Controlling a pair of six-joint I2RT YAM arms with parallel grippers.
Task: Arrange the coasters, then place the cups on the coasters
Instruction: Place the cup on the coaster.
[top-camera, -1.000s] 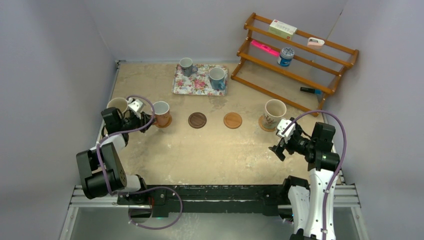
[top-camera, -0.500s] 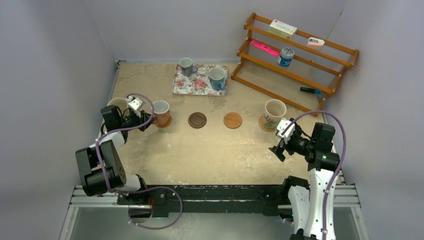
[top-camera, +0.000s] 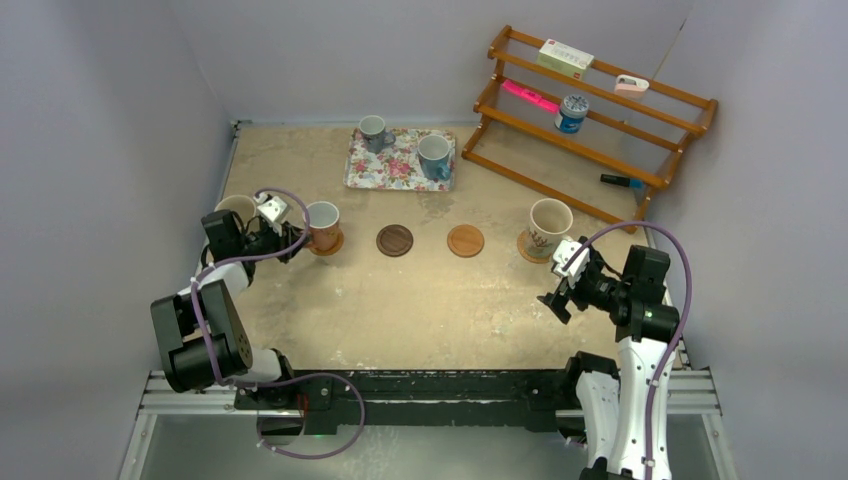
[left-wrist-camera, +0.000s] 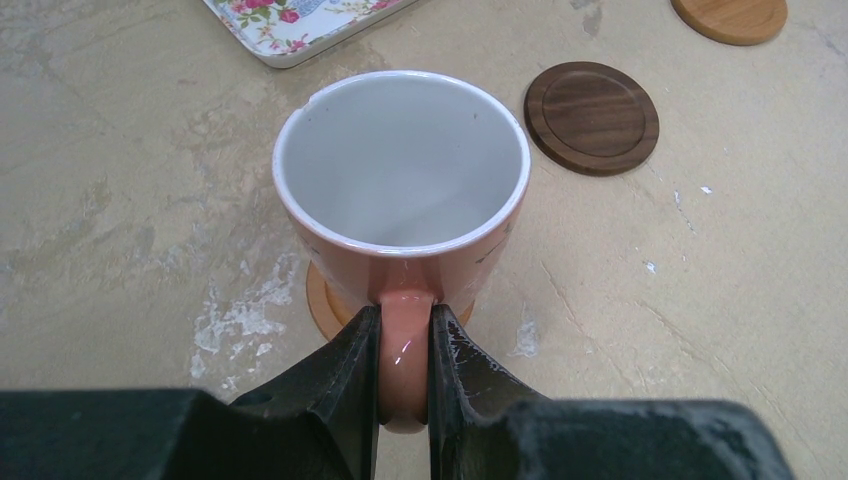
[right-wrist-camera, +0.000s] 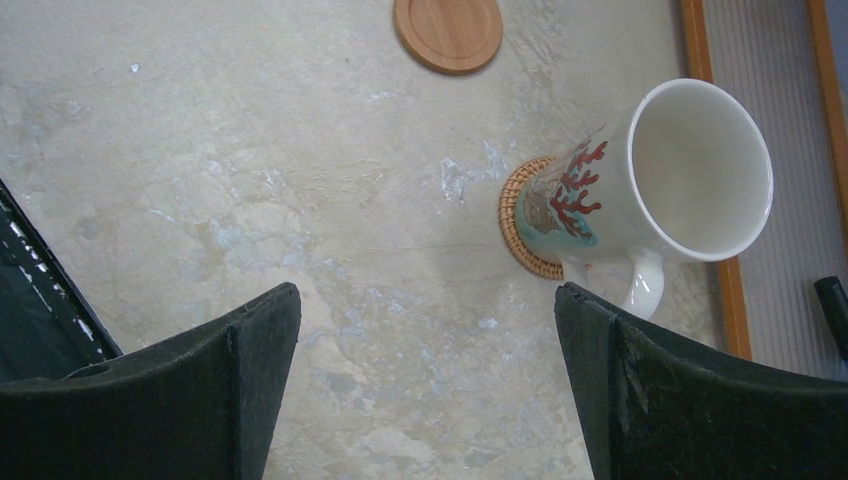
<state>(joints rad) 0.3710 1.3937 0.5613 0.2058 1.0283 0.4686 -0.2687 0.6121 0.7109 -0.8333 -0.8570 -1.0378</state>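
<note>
Your left gripper (left-wrist-camera: 403, 322) is clamped on the handle (left-wrist-camera: 404, 360) of the reddish-orange mug (left-wrist-camera: 400, 170), one finger on each side, and the mug stands upright straight ahead of the fingers. It appears to rest on the orange coaster (left-wrist-camera: 325, 300), whose edge shows below the mug on the left, so this placement looks all but done. The next move is to part the fingers and draw straight back along the handle's line. Any sideways drag could turn the mug or slide it off its disc. Ahead and to the right of that gripper the dark brown coaster (left-wrist-camera: 591, 117) lies bare, and the tan coaster (left-wrist-camera: 730, 15) lies bare farther out the same way. The floral tray (left-wrist-camera: 290, 25) sits beyond the mug and a little left. It carries the light blue mug (top-camera: 434, 155) and the grey-blue mug (top-camera: 372, 128), the likely candidates for those two bare discs. Your right gripper (right-wrist-camera: 425, 295) hangs with its fingers spread wide and nothing between them. The cream mug (right-wrist-camera: 600, 190) stands ahead and to its right on the woven coaster (right-wrist-camera: 520, 235), apart from both fingers. A second cream mug (top-camera: 237, 207) sits close beside your left wrist, and you cannot tell from here whether a coaster lies under it.
</note>
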